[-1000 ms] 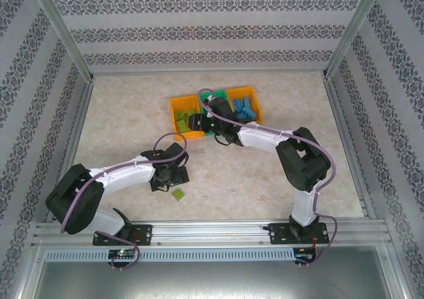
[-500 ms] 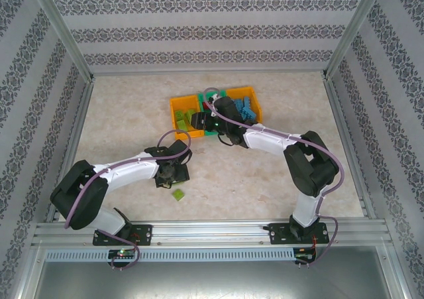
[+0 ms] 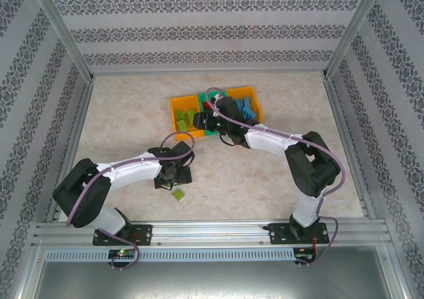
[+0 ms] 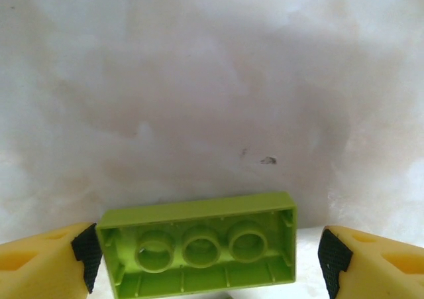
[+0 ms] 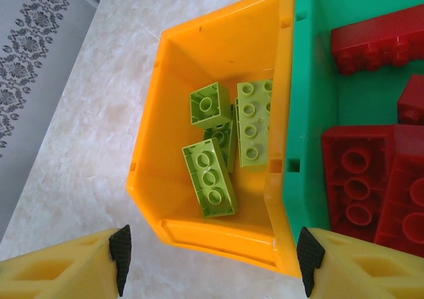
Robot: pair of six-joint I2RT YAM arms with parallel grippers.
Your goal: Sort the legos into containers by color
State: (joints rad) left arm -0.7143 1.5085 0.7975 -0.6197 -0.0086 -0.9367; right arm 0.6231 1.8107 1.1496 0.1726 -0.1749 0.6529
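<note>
A lime green lego point(image 4: 199, 246) lies upside down on the table, hollow side up, between the yellow fingers of my left gripper point(image 4: 209, 262), which is open; the left pad point(image 4: 86, 256) is close to its end and a gap shows at the right. From above, this brick point(image 3: 178, 194) sits beneath the left gripper point(image 3: 175, 183). My right gripper point(image 5: 212, 252) hangs open and empty over the near end of the left orange container point(image 5: 199, 47), which holds several lime legos point(image 5: 211, 178). The green container point(image 5: 308, 113) beside it holds red legos point(image 5: 358, 186).
The three bins stand in a row at the table's middle back; the right orange bin point(image 3: 240, 89) holds light blue legos point(image 3: 244, 107). The right arm point(image 3: 271, 140) stretches across toward the bins. Patterned walls and metal posts surround the marble tabletop point(image 3: 126, 113).
The left gripper has stayed almost still over the lime brick. The right gripper has risen slightly, hardly moving sideways.
</note>
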